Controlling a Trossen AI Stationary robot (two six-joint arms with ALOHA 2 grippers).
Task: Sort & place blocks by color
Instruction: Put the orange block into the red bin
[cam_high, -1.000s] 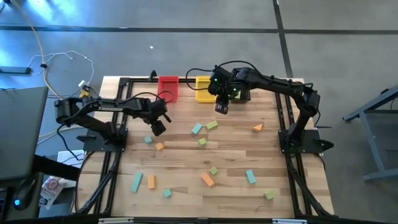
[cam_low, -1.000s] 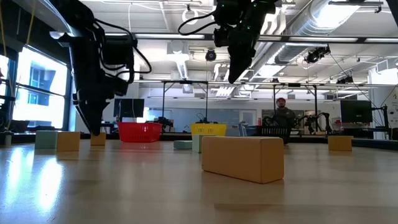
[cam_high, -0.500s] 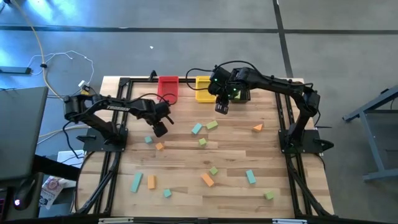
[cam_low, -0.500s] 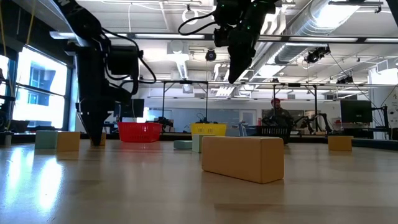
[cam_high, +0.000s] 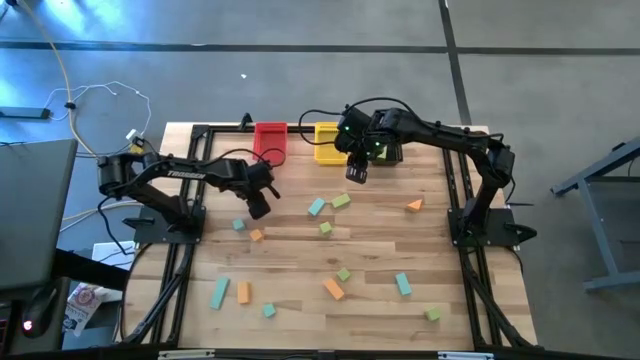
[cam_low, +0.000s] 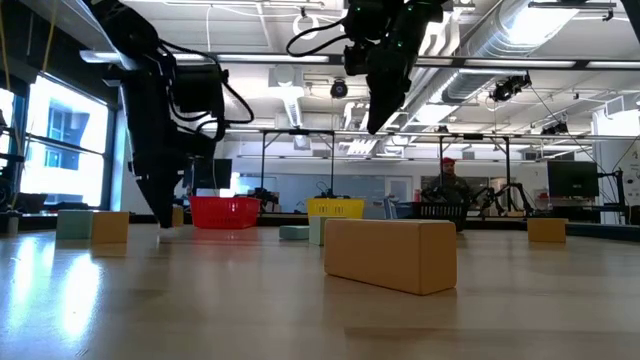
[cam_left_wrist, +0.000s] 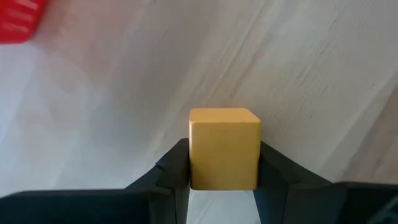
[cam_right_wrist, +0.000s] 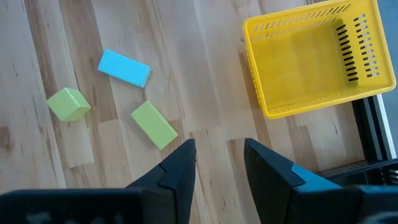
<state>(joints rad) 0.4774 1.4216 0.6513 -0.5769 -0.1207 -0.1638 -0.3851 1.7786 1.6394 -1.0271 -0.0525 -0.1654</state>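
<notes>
My left gripper (cam_high: 258, 208) stands at the table's left, pointing down at the wood and shut on a small orange cube (cam_left_wrist: 224, 146). The gripper covers that cube in the high view. My right gripper (cam_high: 357, 172) hangs open above the table near the yellow bin (cam_high: 328, 140), with nothing between its fingers (cam_right_wrist: 180, 165). Loose blocks lie flat on the table: a teal one (cam_high: 316, 207), green ones (cam_high: 341, 201) (cam_high: 325, 228), and an orange one (cam_high: 256, 235) just nearer than my left gripper. My left gripper pinches the orange cube between its two fingers, one on each of two opposite sides (cam_left_wrist: 194, 158). The fingers come from above, pointing steeply down. The cube sits upright with its top face level, at the height of the tabletop.
A red bin (cam_high: 270, 140) and a black bin (cam_high: 388, 152) flank the yellow one along the far edge. More blocks lie nearer: orange (cam_high: 333, 289) (cam_high: 243, 291) (cam_high: 414, 205), teal (cam_high: 403, 284) (cam_high: 219, 292) (cam_high: 268, 310) and green (cam_high: 343, 273) (cam_high: 431, 314). Bare wood lies at the centre.
My left gripper has shut on the orange cube at table height.
</notes>
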